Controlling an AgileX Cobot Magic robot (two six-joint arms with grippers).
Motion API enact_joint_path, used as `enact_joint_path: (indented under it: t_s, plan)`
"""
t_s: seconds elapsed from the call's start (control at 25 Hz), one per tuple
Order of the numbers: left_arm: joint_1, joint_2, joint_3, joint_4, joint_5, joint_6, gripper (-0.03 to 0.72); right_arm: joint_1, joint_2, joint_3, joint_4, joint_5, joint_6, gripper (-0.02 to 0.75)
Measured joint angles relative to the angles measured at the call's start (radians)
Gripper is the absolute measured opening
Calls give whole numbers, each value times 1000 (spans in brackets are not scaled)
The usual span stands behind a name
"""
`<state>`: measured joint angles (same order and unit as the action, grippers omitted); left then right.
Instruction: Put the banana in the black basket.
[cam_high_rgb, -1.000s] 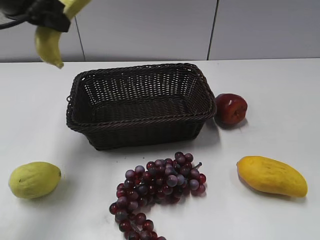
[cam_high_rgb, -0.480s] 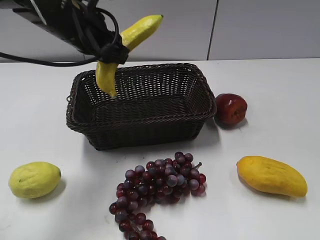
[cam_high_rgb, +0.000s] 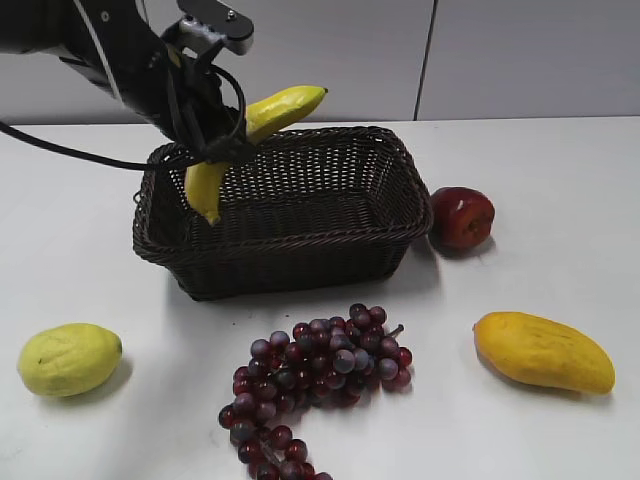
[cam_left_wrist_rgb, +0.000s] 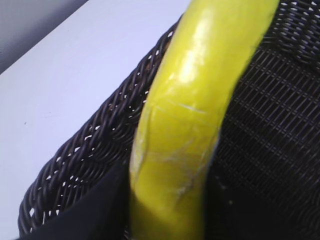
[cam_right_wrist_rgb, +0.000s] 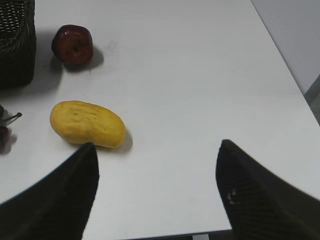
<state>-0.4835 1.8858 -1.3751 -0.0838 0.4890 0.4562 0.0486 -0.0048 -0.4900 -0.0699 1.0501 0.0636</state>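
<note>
White table (cam_high_rgb: 560, 190) carries the basket (cam_high_rgb: 290, 262). Left gripper (cam_high_rgb: 215, 140) clamps the banana (cam_high_rgb: 262, 118) over its left end. Right gripper (cam_right_wrist_rgb: 156, 192) hangs spread, empty.

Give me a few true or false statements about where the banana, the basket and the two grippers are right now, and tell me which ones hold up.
1. The left gripper holds the long curved yellow-green banana. True.
2. The banana lies flat on the floor of the dark woven wicker basket. False: it is held in the gripper, tilted, its lower end inside the basket's left end and its upper end above the rim.
3. The right gripper is open and holds nothing. True.
4. The dark red apple sits inside the basket. False: it rests on the white table just outside the basket's right end.
5. The plump orange-yellow mango lies left of the purple grape bunch. False: it lies to the right.
</note>
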Motion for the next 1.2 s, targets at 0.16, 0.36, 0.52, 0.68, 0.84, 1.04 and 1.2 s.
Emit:
enact_joint_path:
  t_s: [0.16,0.36,0.52,0.68,0.84,1.04,1.2]
  plan:
    - [0,0,0,0,1,0,438,0,0,0,0,0,0,583]
    - [0,0,0,-8,7,0,596,0,0,0,0,0,0,583]
    - [0,0,0,-20,41,0,606,0,0,0,0,0,0,583]
    - [0,-15,0,-22,87,-32,607,0,0,0,0,0,0,583]
    - [13,-86,0,-23,135,-76,608,0,0,0,0,0,0,583]
    - [91,-197,0,-23,247,-108,606,0,0,0,0,0,0,583]
    - [207,-270,0,-22,374,-148,595,0,0,0,0,0,0,583]
